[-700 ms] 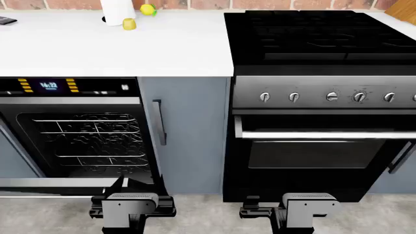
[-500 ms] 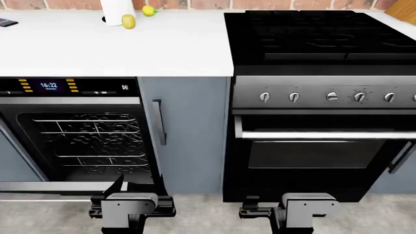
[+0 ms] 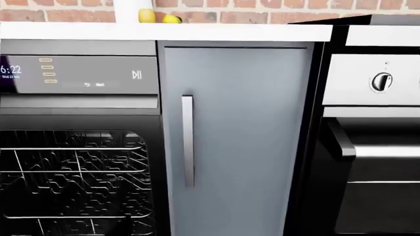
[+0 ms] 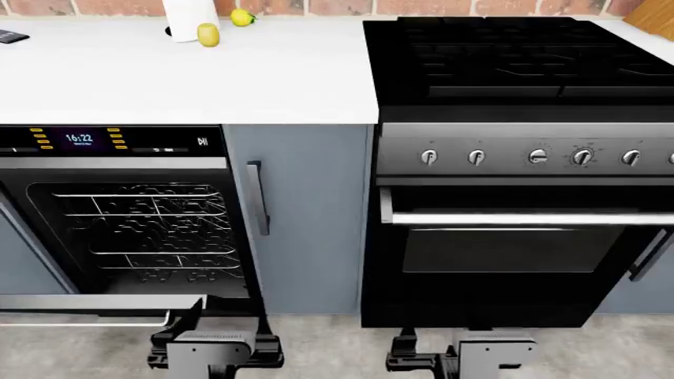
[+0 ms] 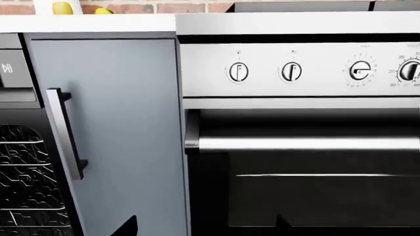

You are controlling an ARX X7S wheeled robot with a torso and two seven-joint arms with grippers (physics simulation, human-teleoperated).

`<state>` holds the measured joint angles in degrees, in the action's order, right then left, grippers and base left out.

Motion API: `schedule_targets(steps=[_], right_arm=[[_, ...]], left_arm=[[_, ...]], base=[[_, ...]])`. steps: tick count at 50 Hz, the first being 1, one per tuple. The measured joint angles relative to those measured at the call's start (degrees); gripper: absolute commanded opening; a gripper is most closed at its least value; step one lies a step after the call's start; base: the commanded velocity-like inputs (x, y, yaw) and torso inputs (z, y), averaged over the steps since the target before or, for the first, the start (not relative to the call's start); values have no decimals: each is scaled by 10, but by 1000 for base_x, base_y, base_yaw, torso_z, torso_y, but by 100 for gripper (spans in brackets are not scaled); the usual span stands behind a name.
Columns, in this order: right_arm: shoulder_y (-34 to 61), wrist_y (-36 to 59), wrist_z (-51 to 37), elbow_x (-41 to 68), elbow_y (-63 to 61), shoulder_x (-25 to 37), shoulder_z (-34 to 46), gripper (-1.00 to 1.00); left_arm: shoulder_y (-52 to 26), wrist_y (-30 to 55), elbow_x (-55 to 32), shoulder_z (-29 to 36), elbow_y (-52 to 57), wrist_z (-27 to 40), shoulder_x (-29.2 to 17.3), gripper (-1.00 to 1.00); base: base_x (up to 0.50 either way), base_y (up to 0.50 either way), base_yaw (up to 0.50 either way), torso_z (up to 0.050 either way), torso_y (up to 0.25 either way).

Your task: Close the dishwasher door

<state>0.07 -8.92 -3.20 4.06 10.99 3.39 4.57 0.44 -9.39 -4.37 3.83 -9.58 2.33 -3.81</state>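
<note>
The dishwasher door (image 4: 95, 304) hangs open at lower left, its silver top strip just beside the left gripper (image 4: 216, 347). The right gripper (image 4: 463, 355) sits low before the oven (image 4: 516, 237). Whether either's jaws are released or clenched, I cannot tell. Both arms have sunk lower than earlier.

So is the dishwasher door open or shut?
Open. The dishwasher door hangs down low, and the wire racks inside show.

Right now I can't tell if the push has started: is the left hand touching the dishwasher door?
Cannot tell. In the head view the left hand sits right at the dishwasher door edge, overlapping it; no gap or contact shows plainly.
</note>
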Motion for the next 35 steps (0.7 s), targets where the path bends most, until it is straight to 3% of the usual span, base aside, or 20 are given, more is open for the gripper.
schedule_targets(steps=[4, 9, 15, 23, 35], right_arm=[[15, -76, 0, -4, 81, -3, 6, 100], [58, -239, 3, -11, 280, -12, 15, 100], [84, -359, 2, -17, 443, -18, 21, 100], [99, -442, -3, -27, 551, -22, 25, 100], [97, -484, -24, -39, 613, -18, 39, 100]], left_arm=[[-23, -85, -14, -4, -93, -21, 3, 100], [-69, -241, -34, -24, -296, -67, 11, 100], [-97, -353, -33, -60, -458, -105, 18, 100], [-114, -428, -10, -111, -566, -133, 25, 100], [-118, -476, 25, -150, -628, -130, 26, 100]], base=[[0, 0, 0, 0, 0], [0, 0, 0, 0, 0], [0, 0, 0, 0, 0], [0, 0, 0, 0, 0], [0, 0, 0, 0, 0]])
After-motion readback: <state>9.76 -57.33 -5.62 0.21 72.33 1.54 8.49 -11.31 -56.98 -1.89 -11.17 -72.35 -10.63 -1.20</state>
